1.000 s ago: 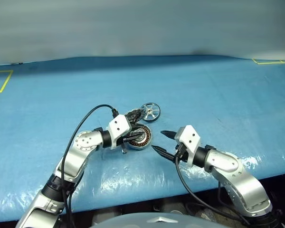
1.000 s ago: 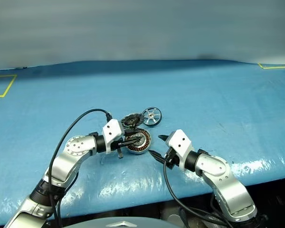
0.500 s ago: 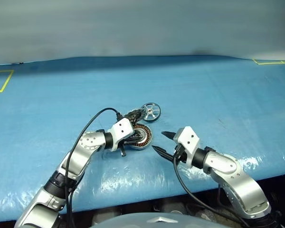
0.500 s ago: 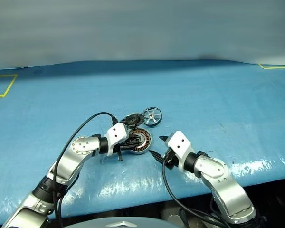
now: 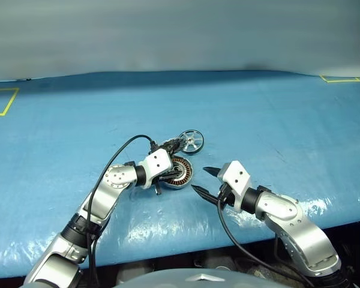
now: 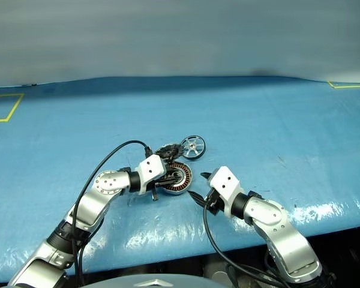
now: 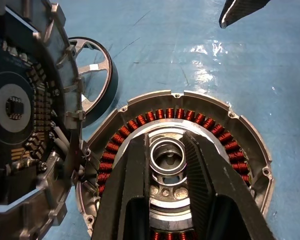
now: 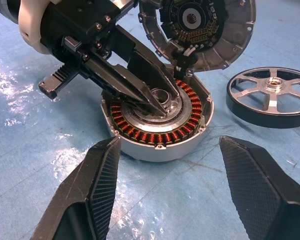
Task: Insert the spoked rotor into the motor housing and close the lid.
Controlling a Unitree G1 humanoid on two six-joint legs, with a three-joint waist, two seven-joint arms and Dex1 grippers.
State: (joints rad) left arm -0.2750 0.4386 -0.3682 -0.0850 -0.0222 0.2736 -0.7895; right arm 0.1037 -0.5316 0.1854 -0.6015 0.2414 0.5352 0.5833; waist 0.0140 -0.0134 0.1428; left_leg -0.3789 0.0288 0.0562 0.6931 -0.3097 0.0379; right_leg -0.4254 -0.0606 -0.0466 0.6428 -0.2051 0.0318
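Reaching into the housing [image 7: 175,165], the left gripper [image 7: 166,150] sits with its two fingers narrowly parted on either side of the silver centre hub; whether they actually pinch the hub cannot be told. The right gripper [image 8: 165,185] hovers just to the right of the housing, fingers spread wide and holding nothing.

The housing rests flat on the blue table [image 5: 276,114], copper windings exposed. Its lid [image 8: 200,27] stands open on the hinge at the far edge, circuit side showing. The rotor [image 8: 272,95] lies flat on the table just beside the housing, past the lid, untouched.

Handling judgement: the rotor looks rigid, light and smooth, so a pinch on the polished outer rim may slip. Take hold across a spoke or at the hub, where the fingers can seat. The windings and the lid's circuit parts look fragile; keep fingertips clear of them when lowering the rotor in.
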